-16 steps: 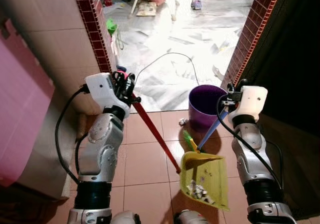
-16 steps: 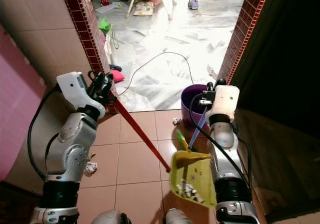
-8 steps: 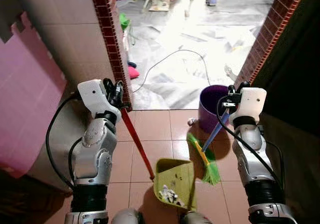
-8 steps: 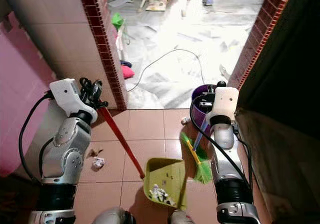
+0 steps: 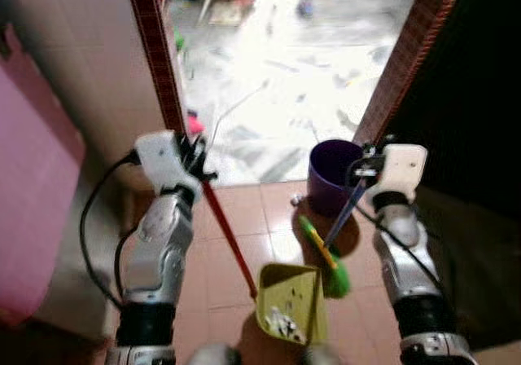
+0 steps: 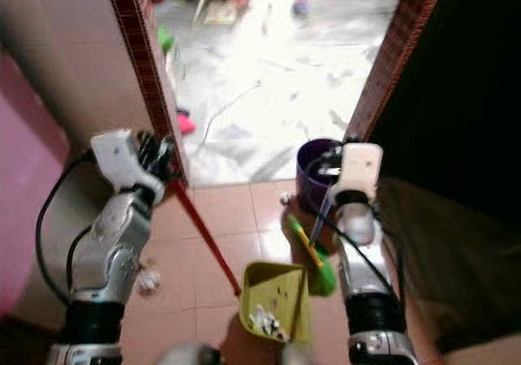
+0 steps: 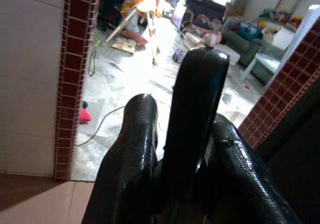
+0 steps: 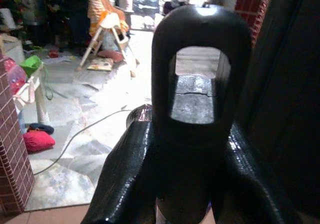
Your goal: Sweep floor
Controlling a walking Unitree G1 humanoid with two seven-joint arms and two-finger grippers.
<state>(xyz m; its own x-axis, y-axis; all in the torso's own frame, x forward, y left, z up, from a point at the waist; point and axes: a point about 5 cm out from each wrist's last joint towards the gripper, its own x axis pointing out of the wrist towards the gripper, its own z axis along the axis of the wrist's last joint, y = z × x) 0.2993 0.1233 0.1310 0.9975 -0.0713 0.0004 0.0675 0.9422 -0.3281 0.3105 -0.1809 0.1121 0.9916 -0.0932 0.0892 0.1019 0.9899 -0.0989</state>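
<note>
My left gripper (image 5: 198,155) is shut on the top of a red handle (image 5: 229,239) that slants down to a yellow-green dustpan (image 5: 291,304) standing on the terracotta tiles with scraps (image 5: 281,324) inside. My right gripper (image 5: 364,166) is shut on the blue handle (image 5: 343,217) of a broom whose green bristles (image 5: 335,274) rest on the floor beside the dustpan. In each wrist view the black fingers (image 7: 135,149) (image 8: 125,179) clasp a black handle end.
A purple bin (image 5: 334,178) stands by the right brick door post (image 5: 407,55). A crumpled paper (image 6: 147,280) lies near the left wall. Beyond the left brick post (image 5: 155,47) is a bright marble floor with a cable (image 5: 236,104) and clutter.
The broom head has come out from behind the dustpan to the floor beside it. The dustpan swung left, then settled. The camera has shifted and the picture is now blurred.
</note>
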